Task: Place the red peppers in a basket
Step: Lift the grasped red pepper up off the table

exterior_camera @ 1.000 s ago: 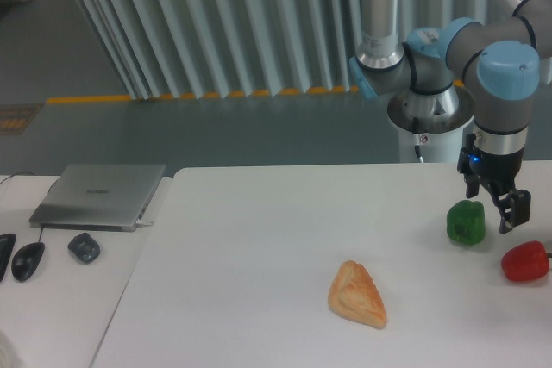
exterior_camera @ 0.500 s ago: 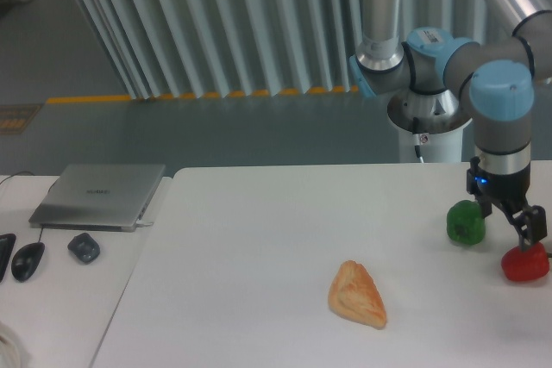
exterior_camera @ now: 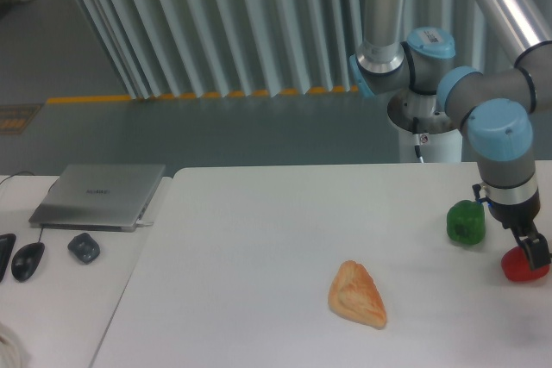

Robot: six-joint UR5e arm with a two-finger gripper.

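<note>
The red pepper, small and glossy, lies on the white table near its right edge. My gripper has come down at a slant over it, and its dark fingers stand open around the pepper's top. Part of the pepper is hidden behind them. No basket is in view.
A green bell pepper sits just left of the gripper, close to the arm's wrist. An orange-tan triangular pastry lies mid-table. On the left desk are a closed laptop and two mice.
The gripper has moved right from beside the green pepper and lowered over the red pepper. Neither pepper nor the pastry has shifted.
</note>
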